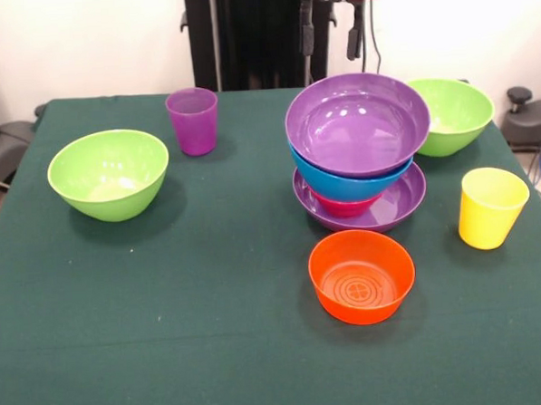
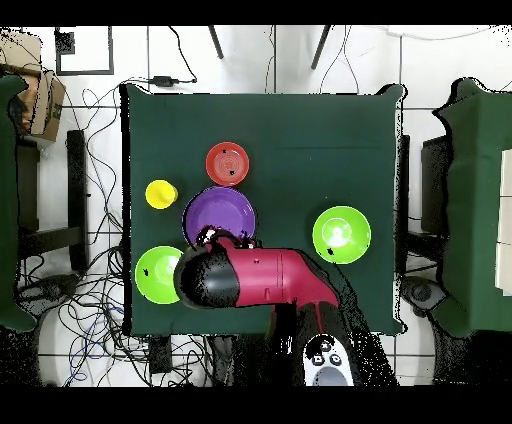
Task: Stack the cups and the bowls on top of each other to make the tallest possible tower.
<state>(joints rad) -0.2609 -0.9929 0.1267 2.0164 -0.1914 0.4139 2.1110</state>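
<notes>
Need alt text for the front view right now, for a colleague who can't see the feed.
A tower of nested bowls, purple over blue over red-pink in a wide purple base, stands mid-table under the open gripper. Around it: orange bowl, two lime green bowls, purple cup, yellow cup.

Bright, even light is falling from above, and the green bench (image 1: 215, 351) is showing only soft, short shadows beside each vessel. Small white glints are sitting on the inner wall of the top purple bowl (image 1: 357, 121) and faintly in the orange bowl (image 1: 361, 275). The yellow cup (image 1: 491, 206) is glowing slightly, perhaps from light passing through it. From overhead, the red arm (image 2: 260, 278) is looking smeared.
</notes>
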